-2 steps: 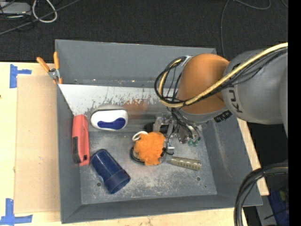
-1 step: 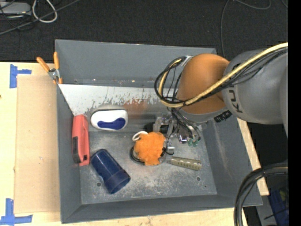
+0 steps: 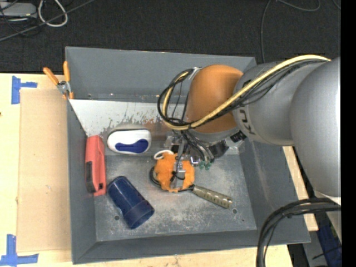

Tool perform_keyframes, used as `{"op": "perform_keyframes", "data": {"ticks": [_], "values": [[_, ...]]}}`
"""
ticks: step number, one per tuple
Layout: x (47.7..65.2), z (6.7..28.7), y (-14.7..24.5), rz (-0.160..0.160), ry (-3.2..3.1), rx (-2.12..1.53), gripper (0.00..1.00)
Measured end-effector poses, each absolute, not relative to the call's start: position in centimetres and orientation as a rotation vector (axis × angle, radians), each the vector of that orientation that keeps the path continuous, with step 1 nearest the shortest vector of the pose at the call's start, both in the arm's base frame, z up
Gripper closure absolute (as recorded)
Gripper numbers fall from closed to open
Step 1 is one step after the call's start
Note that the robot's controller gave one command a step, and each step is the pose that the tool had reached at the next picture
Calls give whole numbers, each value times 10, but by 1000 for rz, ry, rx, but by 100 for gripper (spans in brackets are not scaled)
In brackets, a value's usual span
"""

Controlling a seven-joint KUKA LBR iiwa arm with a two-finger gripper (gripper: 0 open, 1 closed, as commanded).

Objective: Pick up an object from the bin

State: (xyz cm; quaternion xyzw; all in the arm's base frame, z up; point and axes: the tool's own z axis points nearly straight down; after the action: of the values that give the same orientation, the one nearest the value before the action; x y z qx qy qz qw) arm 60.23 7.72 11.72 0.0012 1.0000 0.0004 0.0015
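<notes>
My gripper (image 3: 179,170) reaches down in the middle of the bin, right on top of a lumpy orange object (image 3: 164,172) with a black rim, and covers that object's right part. A white loop (image 3: 162,154) sticks out at the object's upper left. A dull metal, key-like bar (image 3: 213,196) lies just right of and below the orange object, pointing toward the bin's lower right.
A dark blue cup (image 3: 129,202) lies on its side at the lower left. A white and blue oval object (image 3: 129,140) rests near the back wall. A red flat tool (image 3: 95,164) lies along the left wall. The arm and its orange cover hang over the bin's back right.
</notes>
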Motion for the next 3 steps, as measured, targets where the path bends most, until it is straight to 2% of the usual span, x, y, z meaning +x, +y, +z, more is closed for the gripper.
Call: {"op": "perform_keyframes", "data": {"ticks": [1, 2, 3], "values": [[587, 89, 91, 7, 3128, -20, 100], [587, 89, 91, 7, 3128, -19, 100], [584, 120, 84, 7, 3133, -28, 100]]}}
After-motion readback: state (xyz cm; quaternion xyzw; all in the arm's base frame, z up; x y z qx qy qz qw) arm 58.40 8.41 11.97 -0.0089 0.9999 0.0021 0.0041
